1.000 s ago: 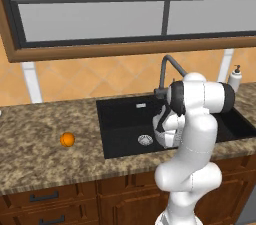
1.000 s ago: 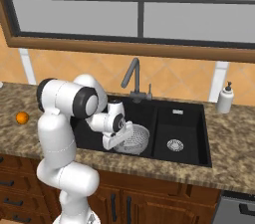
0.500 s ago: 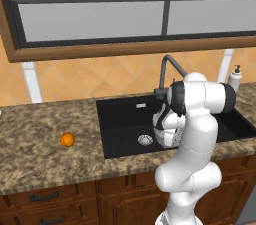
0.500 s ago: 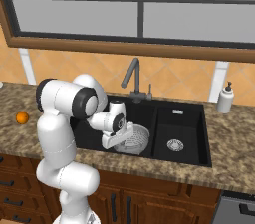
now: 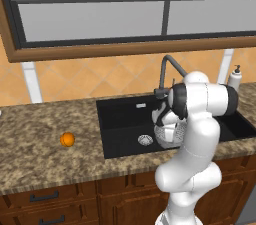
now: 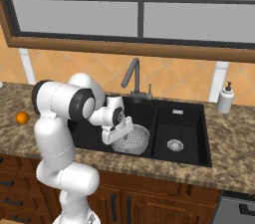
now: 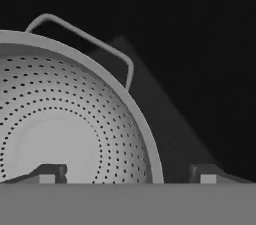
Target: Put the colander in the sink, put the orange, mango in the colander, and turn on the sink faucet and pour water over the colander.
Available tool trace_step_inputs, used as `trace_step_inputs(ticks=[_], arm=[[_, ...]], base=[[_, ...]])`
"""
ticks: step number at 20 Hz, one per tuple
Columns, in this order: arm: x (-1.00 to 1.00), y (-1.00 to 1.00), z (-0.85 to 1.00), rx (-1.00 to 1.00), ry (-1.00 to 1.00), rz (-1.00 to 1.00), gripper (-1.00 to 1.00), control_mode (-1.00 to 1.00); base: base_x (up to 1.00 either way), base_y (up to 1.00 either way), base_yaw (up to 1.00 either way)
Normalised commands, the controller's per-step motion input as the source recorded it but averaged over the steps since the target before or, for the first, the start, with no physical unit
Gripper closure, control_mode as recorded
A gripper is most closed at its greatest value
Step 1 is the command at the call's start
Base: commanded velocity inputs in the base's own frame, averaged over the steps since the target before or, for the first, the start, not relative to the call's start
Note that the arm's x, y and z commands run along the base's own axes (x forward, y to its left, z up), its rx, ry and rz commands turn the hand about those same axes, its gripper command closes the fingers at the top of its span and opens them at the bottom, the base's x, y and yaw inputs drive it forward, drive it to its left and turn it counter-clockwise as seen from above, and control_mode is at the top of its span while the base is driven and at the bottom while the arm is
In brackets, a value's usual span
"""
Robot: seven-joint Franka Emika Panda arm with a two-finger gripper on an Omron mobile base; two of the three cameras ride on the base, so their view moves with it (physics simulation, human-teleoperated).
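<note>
The silvery perforated colander [image 6: 132, 140] [image 5: 168, 134] sits in the left basin of the black sink [image 6: 185, 121], beside the round drain [image 5: 144, 140]. My gripper [image 6: 118, 129] hangs low over its near rim. In the hand view the gripper [image 7: 129, 175] stands open, one fingertip [image 7: 48, 173] inside the colander [image 7: 60, 119] and the other outside, the rim between them and untouched. The orange [image 5: 67, 139] [image 6: 22, 117] lies on the granite counter left of the sink. The dark sink faucet [image 6: 133, 75] [image 5: 168, 67] rises behind the basin. The mango is out of view.
A white soap dispenser [image 6: 225, 98] [image 5: 234, 76] stands at the back right of the sink. The right basin has its own drain [image 6: 175, 144]. Granite counter [image 5: 35, 139] stretches left, with wooden drawers below and a window above.
The jaws have opened wide and let go of the colander's rim. The colander rests in the basin; the arm has barely moved.
</note>
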Motion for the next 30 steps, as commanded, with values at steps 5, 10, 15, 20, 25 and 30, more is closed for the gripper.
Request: trace_step_inputs(ticks=[5, 10, 15, 20, 25, 30], arm=[[0.00, 0.45, 0.40, -0.16, -0.02, -0.02, -1.00, -1.00], [-0.07, 0.44, 0.64, -0.05, -0.01, 0.02, -1.00, -1.00], [-0.24, 0.54, 0.63, 0.00, 0.00, 0.10, -1.00, -1.00], [-0.27, 0.50, 0.62, 0.03, 0.00, 0.24, -1.00, -1.00], [-0.29, 0.59, 0.45, 0.05, 0.00, 0.37, -1.00, -1.00], [-0.21, 0.64, 0.36, 0.02, 0.00, 0.51, -1.00, -1.00]], base=[[0.00, 0.00, 0.00], [0.00, 0.00, 0.00], [0.00, 0.00, 0.00], [0.00, 0.00, 0.00], [0.00, 0.00, 0.00], [0.00, 0.00, 0.00]])
